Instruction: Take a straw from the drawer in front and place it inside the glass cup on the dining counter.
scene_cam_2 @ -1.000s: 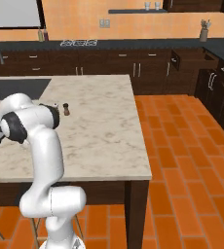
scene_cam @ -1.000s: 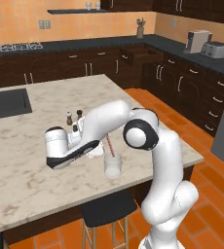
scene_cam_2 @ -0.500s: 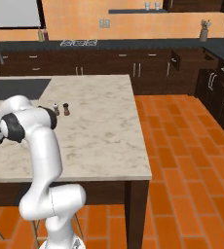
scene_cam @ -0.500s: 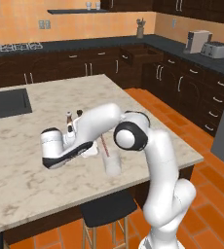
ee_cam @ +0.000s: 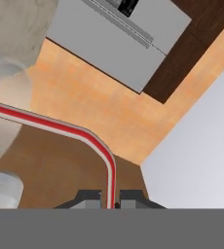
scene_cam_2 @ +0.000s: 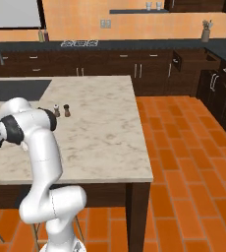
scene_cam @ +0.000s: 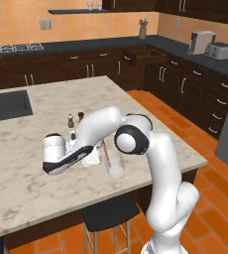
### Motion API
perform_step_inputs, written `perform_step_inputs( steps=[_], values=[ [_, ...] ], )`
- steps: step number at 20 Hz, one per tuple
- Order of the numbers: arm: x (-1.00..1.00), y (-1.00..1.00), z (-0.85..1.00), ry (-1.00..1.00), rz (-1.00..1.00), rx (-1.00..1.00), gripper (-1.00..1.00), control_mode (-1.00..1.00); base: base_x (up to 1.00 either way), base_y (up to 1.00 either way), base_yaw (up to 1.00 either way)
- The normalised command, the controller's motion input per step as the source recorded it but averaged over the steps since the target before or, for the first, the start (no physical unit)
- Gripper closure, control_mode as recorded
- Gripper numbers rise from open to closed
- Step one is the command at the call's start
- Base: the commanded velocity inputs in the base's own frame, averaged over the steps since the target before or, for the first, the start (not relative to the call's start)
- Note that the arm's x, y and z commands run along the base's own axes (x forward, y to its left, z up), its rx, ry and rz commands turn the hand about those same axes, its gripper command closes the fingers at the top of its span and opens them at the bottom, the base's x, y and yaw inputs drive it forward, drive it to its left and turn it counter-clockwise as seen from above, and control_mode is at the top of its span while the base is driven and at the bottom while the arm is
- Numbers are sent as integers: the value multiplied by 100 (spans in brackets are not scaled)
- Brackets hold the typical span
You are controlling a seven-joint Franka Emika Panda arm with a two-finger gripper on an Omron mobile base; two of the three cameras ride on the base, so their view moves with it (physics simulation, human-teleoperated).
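Observation:
My gripper point(scene_cam: 97, 158) hangs low over the dining counter point(scene_cam: 27, 183), just left of the glass cup point(scene_cam: 116, 167), and is shut on the straw point(scene_cam: 104, 150). The thin red straw stands tilted against the cup's left side; I cannot tell whether its lower end is inside. In the hand view the straw point(ee_cam: 110, 170) rises from between the shut fingertips of the gripper point(ee_cam: 110, 200), bends, and runs left to the whitish glass cup point(ee_cam: 4, 124). The drawer point(scene_cam: 144, 54) stands open in the far cabinets, also seen as the open drawer point(scene_cam_2: 196, 58).
Salt and pepper shakers point(scene_cam: 74, 119) stand just behind the hand, and show as shakers point(scene_cam_2: 62, 110) from the right. A dark sink point(scene_cam: 4, 105) is set into the dining counter point(scene_cam_2: 100, 138) at the left. A stool point(scene_cam: 108, 213) sits below the near edge.
The elbow and hand have shifted a little to the left. The straw stays in the grip and the cup has tipped to the left.

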Motion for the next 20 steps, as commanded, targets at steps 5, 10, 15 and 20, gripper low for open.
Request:
perform_step_inputs(
  steps=[5, 10, 15, 20],
  values=[
    [0, -26, -23, 6, 0, 9, -100, -100, 0, 0, 0],
    [-13, -31, 1, 1, 0, 13, -100, -100, 0, 0, 0],
    [-17, -8, 37, 0, 0, 25, -100, -100, 0, 0, 0],
    [-5, 0, 58, 1, 4, 40, -100, -100, 0, 0, 0]
  ],
)
